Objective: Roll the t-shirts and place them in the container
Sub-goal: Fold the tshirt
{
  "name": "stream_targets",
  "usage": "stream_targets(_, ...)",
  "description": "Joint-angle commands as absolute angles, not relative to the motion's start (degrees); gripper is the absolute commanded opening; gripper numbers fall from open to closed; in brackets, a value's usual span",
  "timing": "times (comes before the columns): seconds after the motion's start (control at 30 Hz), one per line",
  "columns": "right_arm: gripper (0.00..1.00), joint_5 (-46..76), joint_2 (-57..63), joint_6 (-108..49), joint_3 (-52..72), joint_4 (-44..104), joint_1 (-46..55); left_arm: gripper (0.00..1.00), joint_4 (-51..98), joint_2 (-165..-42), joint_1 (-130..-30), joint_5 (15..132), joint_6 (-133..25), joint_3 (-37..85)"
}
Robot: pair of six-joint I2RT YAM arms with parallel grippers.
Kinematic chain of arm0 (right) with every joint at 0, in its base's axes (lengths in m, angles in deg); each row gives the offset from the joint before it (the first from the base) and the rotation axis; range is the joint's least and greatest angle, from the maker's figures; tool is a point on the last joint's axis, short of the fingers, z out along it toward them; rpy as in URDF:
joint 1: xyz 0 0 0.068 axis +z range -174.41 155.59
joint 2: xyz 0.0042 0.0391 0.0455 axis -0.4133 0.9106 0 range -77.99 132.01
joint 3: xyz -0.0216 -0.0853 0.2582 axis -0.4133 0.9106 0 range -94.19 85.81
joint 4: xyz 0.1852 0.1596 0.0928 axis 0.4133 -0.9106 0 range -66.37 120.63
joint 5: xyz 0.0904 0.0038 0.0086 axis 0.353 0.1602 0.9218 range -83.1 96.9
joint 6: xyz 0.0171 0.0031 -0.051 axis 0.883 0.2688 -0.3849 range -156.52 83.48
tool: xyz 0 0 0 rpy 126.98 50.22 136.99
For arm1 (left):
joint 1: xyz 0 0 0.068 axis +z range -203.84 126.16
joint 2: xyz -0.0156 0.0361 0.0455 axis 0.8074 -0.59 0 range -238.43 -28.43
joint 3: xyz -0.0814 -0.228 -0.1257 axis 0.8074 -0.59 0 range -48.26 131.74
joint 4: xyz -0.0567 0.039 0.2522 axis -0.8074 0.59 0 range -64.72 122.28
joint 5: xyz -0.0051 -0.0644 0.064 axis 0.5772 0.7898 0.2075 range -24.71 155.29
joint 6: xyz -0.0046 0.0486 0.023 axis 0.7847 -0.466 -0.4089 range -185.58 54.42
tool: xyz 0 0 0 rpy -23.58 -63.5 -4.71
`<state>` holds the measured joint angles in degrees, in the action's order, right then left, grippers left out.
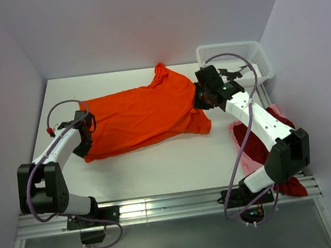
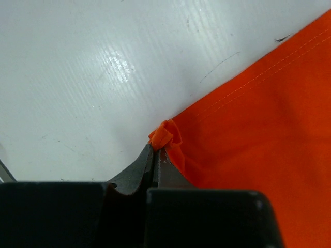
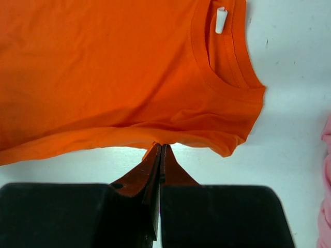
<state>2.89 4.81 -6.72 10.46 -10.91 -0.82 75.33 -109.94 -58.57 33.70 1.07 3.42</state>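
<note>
I've the left gripper [image 2: 156, 148] clamped on the orange shirt's [image 1: 143, 113] bunched hem corner, left edge; right gripper [image 3: 159, 148] pinches its smooth fold.

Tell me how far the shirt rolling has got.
Nothing is rolled yet. The bright orange fabric t-shirt lies spread flat; the left pincer is shut on its hem corner, the right pincer on its sleeve-side edge. The dark red t-shirt and pale pink t-shirt lie crumpled at right.
</note>
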Motion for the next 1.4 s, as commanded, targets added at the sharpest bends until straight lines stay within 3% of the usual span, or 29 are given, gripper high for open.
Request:
stream_targets(0.0, 0.00, 2.33, 5.68, -9.10, 6.71, -9.71, -1.38, 0.00, 76.26, -110.52, -59.11, 30.66, 0.16, 6.49)
stream_targets(1.37, 0.00, 1.37, 23.17, -11.21, -9.37, -12.00, -5.25, 0.01, 73.27, -121.77, -59.56, 33.30, -3.35, 16.16)
